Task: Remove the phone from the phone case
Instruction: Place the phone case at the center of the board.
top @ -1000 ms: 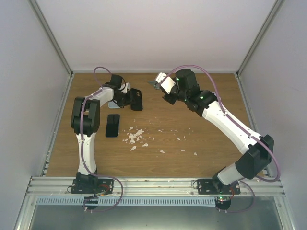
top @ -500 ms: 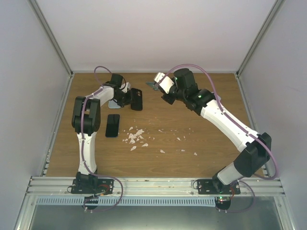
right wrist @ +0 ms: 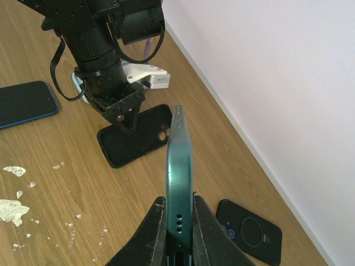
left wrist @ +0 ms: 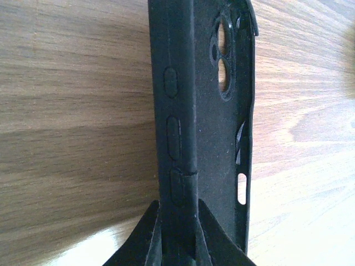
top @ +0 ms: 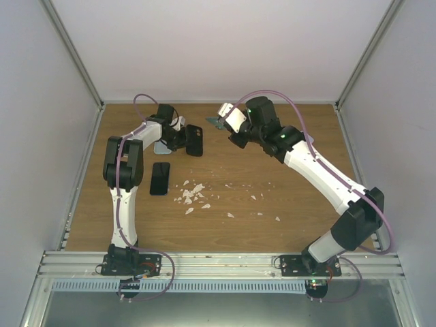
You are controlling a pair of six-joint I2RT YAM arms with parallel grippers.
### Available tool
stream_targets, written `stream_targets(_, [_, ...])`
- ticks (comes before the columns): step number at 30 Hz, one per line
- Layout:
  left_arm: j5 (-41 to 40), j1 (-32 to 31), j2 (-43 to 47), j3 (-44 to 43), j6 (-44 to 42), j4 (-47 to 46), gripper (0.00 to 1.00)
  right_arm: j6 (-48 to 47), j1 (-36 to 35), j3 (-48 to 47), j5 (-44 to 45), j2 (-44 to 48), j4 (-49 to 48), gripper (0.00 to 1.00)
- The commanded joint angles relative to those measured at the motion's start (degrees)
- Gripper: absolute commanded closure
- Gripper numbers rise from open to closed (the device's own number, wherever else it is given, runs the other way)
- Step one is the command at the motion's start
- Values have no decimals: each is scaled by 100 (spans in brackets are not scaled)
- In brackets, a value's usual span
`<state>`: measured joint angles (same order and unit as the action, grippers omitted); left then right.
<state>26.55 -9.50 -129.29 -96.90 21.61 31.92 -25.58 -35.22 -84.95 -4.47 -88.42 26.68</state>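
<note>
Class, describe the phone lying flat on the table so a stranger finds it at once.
Start at the left arm on the wooden table. Beside its elbow, left of the white flakes, lies a dark phone. Unlike the black case beyond it, nothing holds it.

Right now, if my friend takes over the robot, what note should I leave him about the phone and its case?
Left gripper: shut on one edge of the black phone case. The case is empty and seems to rest on the table.
Right gripper: shut on the teal phone, held edge-on above the table, apart from the case.
Done: the phone is out of the case.
Left: probably just setting both down.
Also lying there: a second phone, another case, white flakes.
</note>
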Motion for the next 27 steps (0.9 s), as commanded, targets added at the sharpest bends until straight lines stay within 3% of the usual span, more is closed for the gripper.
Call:
stream_targets(1, [-997, 38, -369, 51, 165, -459, 100, 89, 41, -262, -84, -35, -187, 100])
stream_targets(5, [-1385, 32, -301, 133, 166, -368, 98, 89, 41, -264, -99, -43, -185, 99])
stream_targets(11, [-1625, -28, -157, 399, 73, -395, 66, 106, 42, -285, -126, -35, -181, 100])
stream_targets(19, [-2038, -140, 135, 502, 63, -310, 61, 97, 40, -209, -127, 60, -205, 100])
stream_targets(27, [-1653, -193, 1065, 796, 34, -485, 40, 44, 42, -159, -187, 181, -248, 100])
